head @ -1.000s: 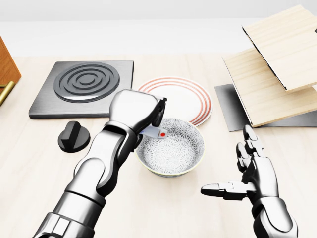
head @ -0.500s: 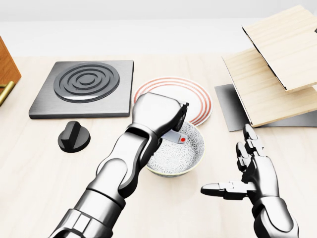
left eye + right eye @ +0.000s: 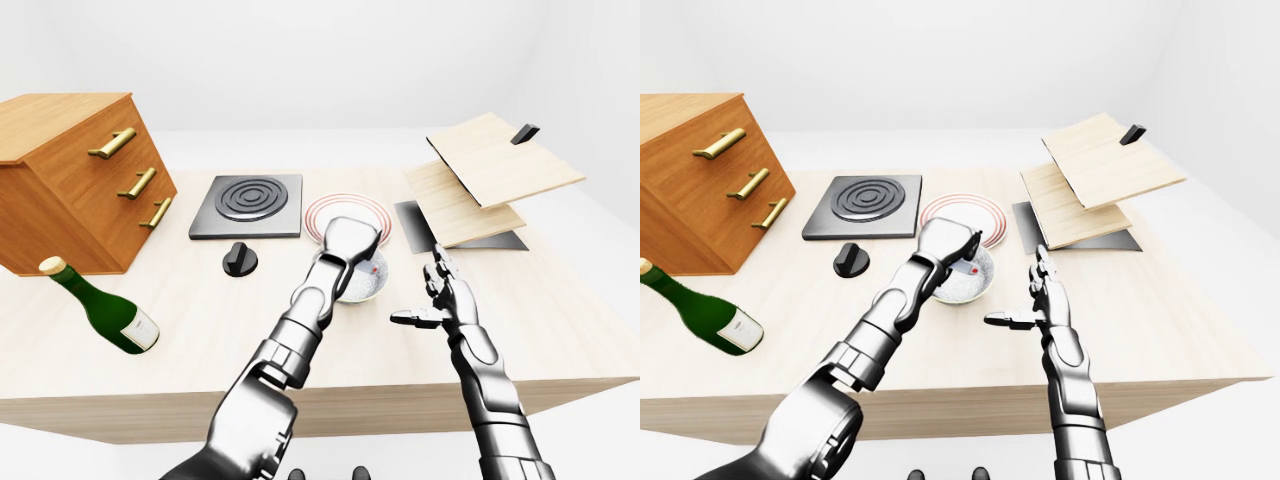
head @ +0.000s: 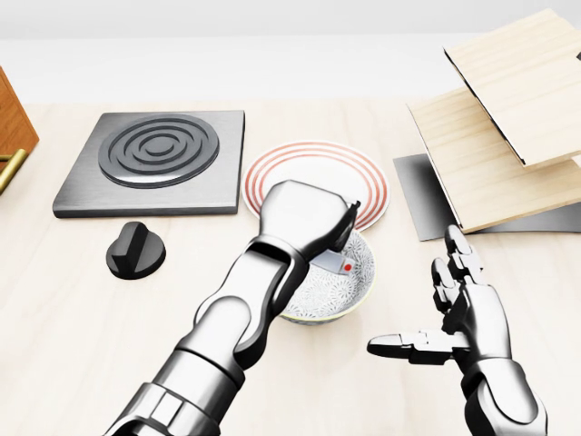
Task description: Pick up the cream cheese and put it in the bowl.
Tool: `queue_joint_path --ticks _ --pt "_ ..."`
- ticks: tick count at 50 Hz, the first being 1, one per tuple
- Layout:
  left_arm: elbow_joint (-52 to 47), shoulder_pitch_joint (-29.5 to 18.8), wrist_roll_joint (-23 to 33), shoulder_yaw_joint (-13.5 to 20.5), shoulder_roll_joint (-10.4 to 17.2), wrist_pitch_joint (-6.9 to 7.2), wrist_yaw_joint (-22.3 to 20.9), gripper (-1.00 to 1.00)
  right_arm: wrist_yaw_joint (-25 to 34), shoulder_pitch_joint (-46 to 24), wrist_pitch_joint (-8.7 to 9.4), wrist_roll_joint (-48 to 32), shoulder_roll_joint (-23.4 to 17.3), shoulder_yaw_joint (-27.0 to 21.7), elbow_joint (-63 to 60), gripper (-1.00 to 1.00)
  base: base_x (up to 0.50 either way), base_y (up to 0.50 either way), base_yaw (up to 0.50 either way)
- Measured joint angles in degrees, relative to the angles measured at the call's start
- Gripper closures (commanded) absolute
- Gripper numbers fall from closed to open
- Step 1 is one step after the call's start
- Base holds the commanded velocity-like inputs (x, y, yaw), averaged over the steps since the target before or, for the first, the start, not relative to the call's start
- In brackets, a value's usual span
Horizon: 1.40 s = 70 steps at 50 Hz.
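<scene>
Since half a second ago my left hand (image 4: 309,222) has carried further right over the bowl (image 4: 349,295); fingers closed round the cream cheese (image 4: 336,262); it is a flat grey-white pack with a red dot near its exposed end; long axis tilted, that end pointing down and right into the bowl's far side; bowl sits mid-desk, just below the striped plate (image 4: 363,182); my right hand (image 4: 458,318) hovers open beside the bowl, fingers spread, empty.
</scene>
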Motion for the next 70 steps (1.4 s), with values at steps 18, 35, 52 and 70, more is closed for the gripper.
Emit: queue_joint_path --ticks 18,35,52,70 --pt "-0.40 0.42 1.03 -0.23 -0.41 0.28 -0.72 -0.76 0.30 0.14 0.04 0.24 0.09 0.02 -0.33 -1.00 0.00 0.00 0.00" --pt "-8.48 1.49 2.12 0.42 0.59 0.88 -2.82 -1.00 0.43 0.17 -0.42 0.12 0.21 0.20 -0.07 -1.00 0.00 0.00 0.00" --pt "-31.08 8.08 -7.71 3.39 2.14 2.45 -12.12 -1.00 0.12 1.11 0.73 -0.66 0.34 0.41 -2.75 -1.00 0.00 0.00 0.00" --pt "-56.16 23.45 -32.57 7.71 7.58 5.70 -13.73 -1.00 -2.32 1.28 1.59 -3.91 1.44 1.50 -18.78 -1.00 0.00 0.00 0.00"
